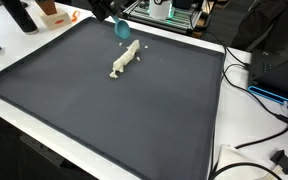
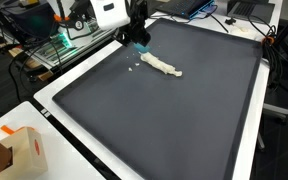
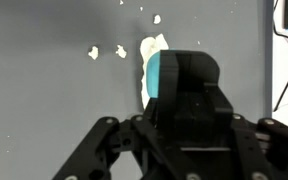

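A white, lumpy, elongated piece (image 1: pixel 124 58) (image 2: pixel 162 65) lies on the dark mat (image 1: pixel 134 120) (image 2: pixel 184 120), towards its far side. My gripper (image 1: pixel 112 14) (image 2: pixel 136 30) hangs just over one end of it, shut on a teal spoon (image 1: pixel 122 29) (image 2: pixel 141 45). In the wrist view the spoon (image 3: pixel 179 85) sticks out to the left of my gripper (image 3: pixel 184 95) fingers, its teal face turned to the white piece (image 3: pixel 152 45). Most of the white piece is hidden behind the spoon and my gripper. Small white crumbs (image 3: pixel 94 52) (image 2: pixel 134 67) lie beside it on the mat.
The mat lies on a white table (image 1: pixel 219 150) (image 2: pixel 54 100). Cables (image 1: pixel 264 120) and a black device run along one table edge. An orange and white box (image 2: pixel 24 150) stands at a table corner, and equipment racks (image 1: pixel 174 12) (image 2: pixel 64 30) sit behind the mat.
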You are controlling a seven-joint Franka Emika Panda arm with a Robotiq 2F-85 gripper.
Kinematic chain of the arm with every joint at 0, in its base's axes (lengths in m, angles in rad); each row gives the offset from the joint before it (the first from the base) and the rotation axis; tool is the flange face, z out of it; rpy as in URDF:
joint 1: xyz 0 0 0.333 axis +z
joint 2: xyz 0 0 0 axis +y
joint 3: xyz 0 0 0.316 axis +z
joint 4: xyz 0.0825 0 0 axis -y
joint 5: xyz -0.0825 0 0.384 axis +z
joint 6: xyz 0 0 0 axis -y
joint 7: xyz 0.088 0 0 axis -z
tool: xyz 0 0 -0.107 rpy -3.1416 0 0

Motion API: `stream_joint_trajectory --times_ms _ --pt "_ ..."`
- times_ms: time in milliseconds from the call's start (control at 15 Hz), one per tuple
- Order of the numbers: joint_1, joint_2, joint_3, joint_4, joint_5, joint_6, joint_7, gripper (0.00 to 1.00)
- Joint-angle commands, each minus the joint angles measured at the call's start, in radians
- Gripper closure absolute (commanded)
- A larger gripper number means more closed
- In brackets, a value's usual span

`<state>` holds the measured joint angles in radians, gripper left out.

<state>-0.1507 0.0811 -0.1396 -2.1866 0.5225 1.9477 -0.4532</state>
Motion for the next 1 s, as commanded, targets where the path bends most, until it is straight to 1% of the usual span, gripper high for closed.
stream_joint_trajectory --times_ms 0,200,267,400,733,933 --pt "0.013 -0.055 0.012 -0.024 -0.125 -0.014 0.116 0.75" --pt "0.028 -0.079 0.023 -0.024 -0.223 0.0 0.202 0.75" --pt "0.034 -0.09 0.028 -0.027 -0.258 0.016 0.249 0.75" --pt "0.045 -0.104 0.036 -0.02 -0.316 0.006 0.309 0.75" --pt "0.073 -0.118 0.066 -0.006 -0.45 0.024 0.545 0.75" --pt "0.087 -0.108 0.085 0.003 -0.528 0.059 0.68 0.75"
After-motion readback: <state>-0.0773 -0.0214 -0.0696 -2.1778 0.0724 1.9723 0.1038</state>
